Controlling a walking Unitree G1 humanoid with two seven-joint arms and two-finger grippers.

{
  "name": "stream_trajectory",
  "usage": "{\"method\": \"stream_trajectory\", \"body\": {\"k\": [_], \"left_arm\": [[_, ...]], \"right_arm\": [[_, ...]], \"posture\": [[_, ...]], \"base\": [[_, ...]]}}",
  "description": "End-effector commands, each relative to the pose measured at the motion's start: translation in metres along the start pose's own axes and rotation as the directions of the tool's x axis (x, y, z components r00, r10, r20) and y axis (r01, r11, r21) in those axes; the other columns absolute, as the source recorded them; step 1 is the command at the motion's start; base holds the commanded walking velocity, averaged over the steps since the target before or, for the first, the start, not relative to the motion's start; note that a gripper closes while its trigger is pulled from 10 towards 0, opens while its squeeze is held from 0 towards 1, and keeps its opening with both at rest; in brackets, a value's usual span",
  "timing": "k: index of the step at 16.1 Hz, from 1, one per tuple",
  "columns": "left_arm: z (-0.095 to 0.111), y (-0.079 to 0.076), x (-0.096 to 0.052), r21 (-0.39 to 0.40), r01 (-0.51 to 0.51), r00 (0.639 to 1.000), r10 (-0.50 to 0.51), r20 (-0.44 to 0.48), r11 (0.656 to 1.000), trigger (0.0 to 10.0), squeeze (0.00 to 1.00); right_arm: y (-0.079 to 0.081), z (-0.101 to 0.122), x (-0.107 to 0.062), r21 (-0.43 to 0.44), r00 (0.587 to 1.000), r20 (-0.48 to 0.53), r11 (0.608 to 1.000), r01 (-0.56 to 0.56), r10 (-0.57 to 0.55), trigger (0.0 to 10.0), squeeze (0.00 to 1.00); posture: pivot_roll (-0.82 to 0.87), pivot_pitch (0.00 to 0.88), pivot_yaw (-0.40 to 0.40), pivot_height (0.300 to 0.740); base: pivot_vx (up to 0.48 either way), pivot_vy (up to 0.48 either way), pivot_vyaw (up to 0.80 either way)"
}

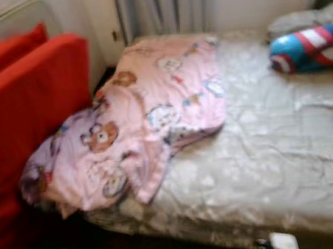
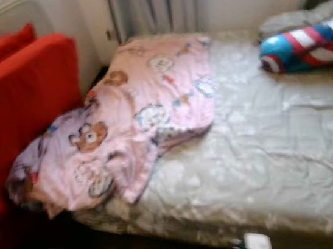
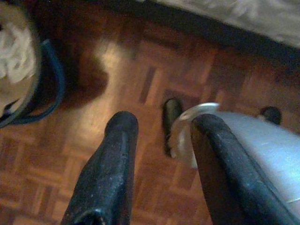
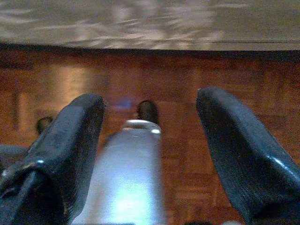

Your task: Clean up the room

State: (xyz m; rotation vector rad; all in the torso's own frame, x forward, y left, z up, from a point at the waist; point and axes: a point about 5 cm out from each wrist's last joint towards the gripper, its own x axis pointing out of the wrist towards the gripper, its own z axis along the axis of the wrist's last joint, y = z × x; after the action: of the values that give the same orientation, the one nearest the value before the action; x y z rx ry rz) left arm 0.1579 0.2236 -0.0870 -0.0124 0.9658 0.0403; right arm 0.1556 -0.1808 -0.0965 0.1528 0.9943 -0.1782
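Red upholstered sofa (image 1: 25,124) flanks the bed's left. Rumpled pink cartoon-print blanket (image 1: 141,121) slumps off the grey patterned bed sheet (image 1: 268,148) corner, likely the tidying target. Blue-red-white striped cushion (image 1: 313,47) lies far right. Left pincer (image 3: 159,154) and right pincer (image 4: 150,140) hang spread, empty, over parquet floor (image 3: 140,70), idle.

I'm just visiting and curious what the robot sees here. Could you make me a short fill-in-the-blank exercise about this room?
1. The crumpled blanket with cartoon bears is ____ in colour.
2. It lies on the grey bed and spills toward the ____ sofa.
3. The left gripper hangs over a ____ floor.

Missing words: pink; red; wooden
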Motion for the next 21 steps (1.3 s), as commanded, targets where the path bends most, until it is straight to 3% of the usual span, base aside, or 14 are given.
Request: {"method": "stream_trajectory", "body": {"k": [1, 6, 10, 12, 17, 21], "left_arm": [[-0.004, -0.001, 0.000, 0.004, -0.004, 1.000, 0.004, -0.022, 1.000, 10.0, 0.00], [-0.005, 0.000, -0.001, -0.001, -0.009, 1.000, 0.009, -0.023, 1.000, 10.0, 0.00], [-0.008, 0.010, -0.003, 0.004, -0.020, 0.999, 0.020, -0.026, 1.000, 10.0, 0.00], [-0.005, 0.009, -0.003, -0.001, -0.016, 1.000, 0.016, -0.016, 1.000, 10.0, 0.00], [-0.002, -0.014, 0.002, 0.010, 0.008, 1.000, -0.008, -0.015, 1.000, 10.0, 0.00], [-0.003, -0.021, 0.003, 0.009, 0.015, 1.000, -0.015, -0.018, 1.000, 10.0, 0.00]], "right_arm": [[-0.006, -0.003, -0.001, -0.002, 1.000, -0.013, 1.000, 0.017, -0.017, 10.0, 0.00], [-0.006, -0.002, -0.001, -0.008, 1.000, -0.015, 1.000, 0.014, -0.014, 10.0, 0.00], [0.005, -0.003, 0.000, -0.010, 1.000, -0.012, 1.000, 0.002, -0.002, 10.0, 0.00], [-0.004, 0.000, 0.000, -0.024, 1.000, -0.003, 1.000, 0.012, -0.012, 10.0, 0.00], [-0.003, 0.003, 0.000, -0.034, 1.000, 0.031, 0.999, -0.002, 0.003, 10.0, 0.00], [-0.006, 0.003, -0.001, -0.028, 1.000, 0.030, 1.000, -0.005, 0.006, 10.0, 0.00]], "posture": [[0.02, 0.066, 0.031, 0.740], [0.03, 0.070, 0.029, 0.740], [0.03, 0.073, 0.030, 0.740], [0.03, 0.076, 0.030, 0.740], [0.02, 0.075, 0.033, 0.740], [0.03, 0.075, 0.032, 0.740]], "base": [[0.000, 0.382, 0.00], [0.000, 0.376, 0.00], [0.000, 0.068, 0.00], [0.000, 0.000, 0.00], [0.000, 0.000, 0.45], [0.000, 0.000, 0.80]]}}
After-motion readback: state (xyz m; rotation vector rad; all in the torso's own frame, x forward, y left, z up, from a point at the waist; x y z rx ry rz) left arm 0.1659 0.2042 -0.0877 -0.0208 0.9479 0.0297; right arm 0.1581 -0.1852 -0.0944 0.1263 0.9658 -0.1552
